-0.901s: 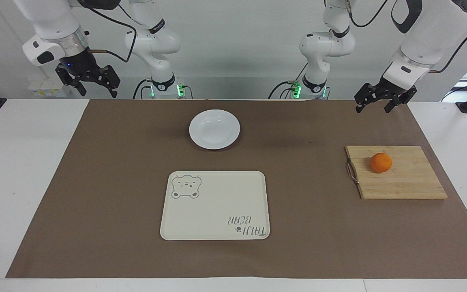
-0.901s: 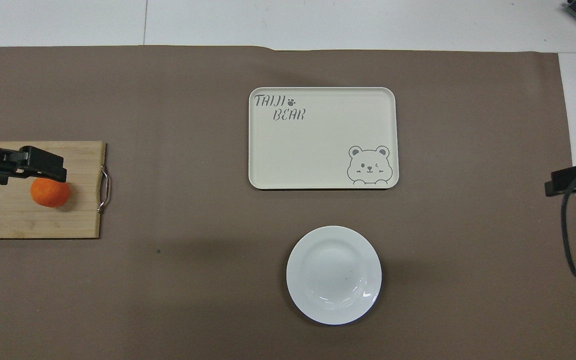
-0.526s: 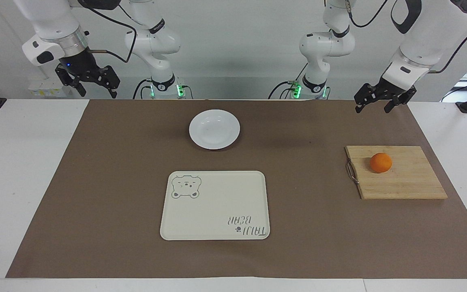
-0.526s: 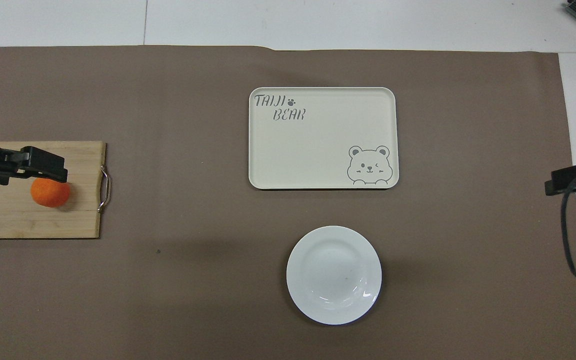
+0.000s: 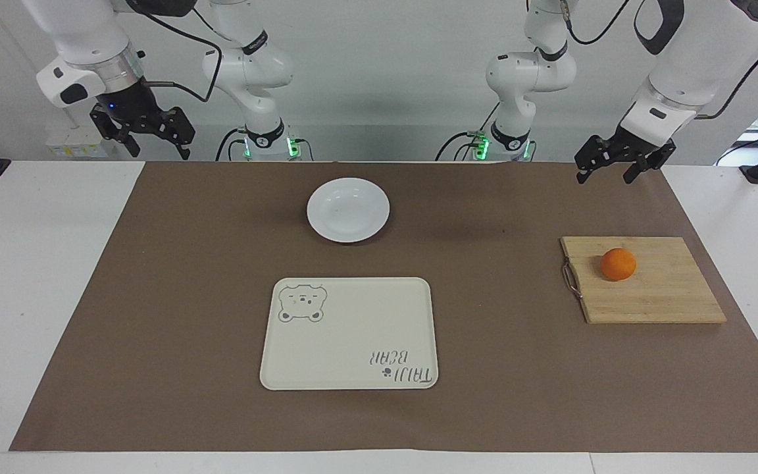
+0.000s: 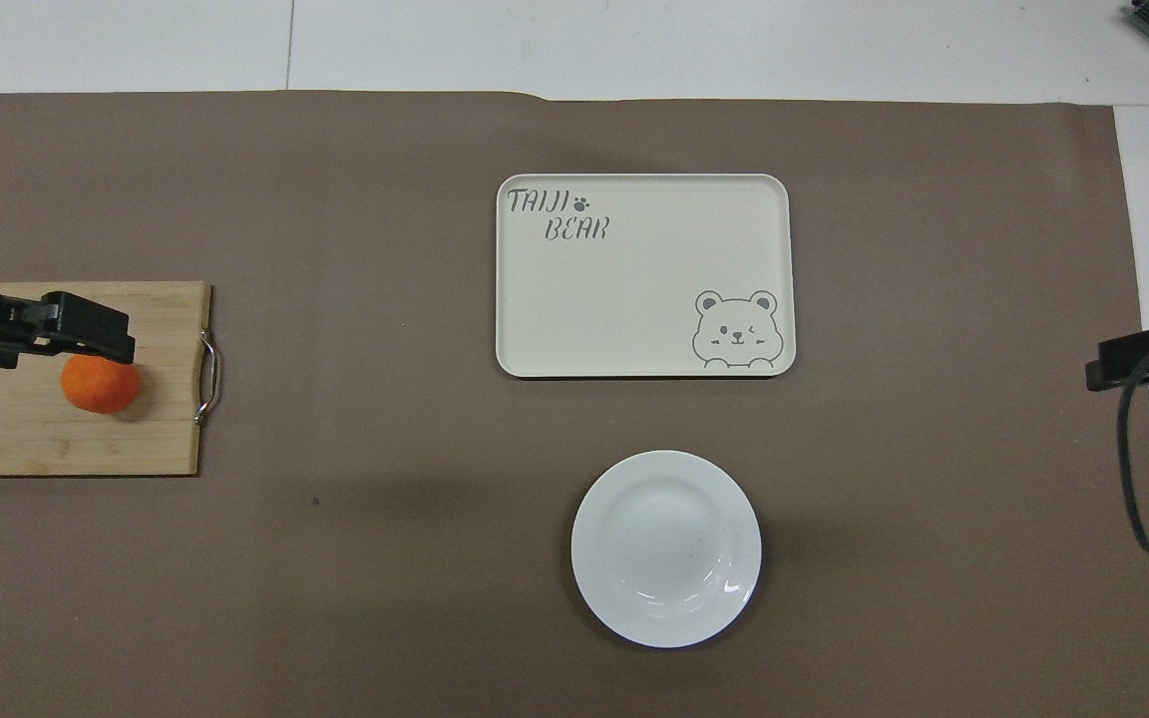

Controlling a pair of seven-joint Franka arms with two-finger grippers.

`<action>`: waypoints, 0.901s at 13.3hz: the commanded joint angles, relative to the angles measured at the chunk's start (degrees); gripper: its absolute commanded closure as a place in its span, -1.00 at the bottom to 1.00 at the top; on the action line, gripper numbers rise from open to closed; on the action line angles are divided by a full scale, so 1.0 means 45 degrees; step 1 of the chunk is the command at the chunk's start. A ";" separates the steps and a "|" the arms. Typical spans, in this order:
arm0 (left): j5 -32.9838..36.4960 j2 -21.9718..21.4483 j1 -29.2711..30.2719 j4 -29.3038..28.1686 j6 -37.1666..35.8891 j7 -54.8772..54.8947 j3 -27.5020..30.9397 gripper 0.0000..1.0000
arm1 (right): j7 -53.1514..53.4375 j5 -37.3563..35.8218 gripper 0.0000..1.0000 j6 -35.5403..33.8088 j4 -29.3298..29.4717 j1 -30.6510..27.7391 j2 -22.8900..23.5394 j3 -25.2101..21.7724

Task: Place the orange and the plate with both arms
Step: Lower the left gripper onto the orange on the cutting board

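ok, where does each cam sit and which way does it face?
Facing view: high across the table, looking at the robots; both arms show, cut off at the top, left end effector over the mat's edge near the cutting board, right end effector raised past the mat's corner.
Overhead view: above the robots' end, looking steeply down and forward; only the end effectors show.
Shared, half a turn apart: orange on the board, plate, bear tray.
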 commanded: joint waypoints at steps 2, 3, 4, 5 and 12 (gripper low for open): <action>0.0082 -0.0042 0.0086 -0.0330 0.0434 0.0345 0.0065 -1.00 | 0.0112 0.0161 -1.00 0.0154 -0.0310 -0.0090 -0.0221 0.0053; 0.0082 -0.0062 0.0126 -0.0505 0.0745 0.0753 0.0162 -1.00 | 0.0112 0.0161 -1.00 0.0154 -0.0310 -0.0090 -0.0221 0.0053; 0.0082 -0.0042 0.0261 -0.0642 0.0981 0.1260 0.0201 -1.00 | 0.0112 0.0161 -1.00 0.0154 -0.0310 -0.0090 -0.0221 0.0053; 0.0082 -0.0023 0.0669 -0.0876 0.1273 0.1748 0.0202 -1.00 | 0.0112 0.0161 -1.00 0.0154 -0.0310 -0.0090 -0.0221 0.0053; 0.0083 0.0094 0.2409 -0.2789 0.3403 0.4424 0.0202 -1.00 | 0.0093 0.0161 -1.00 0.0154 -0.0310 -0.0090 -0.0241 0.0053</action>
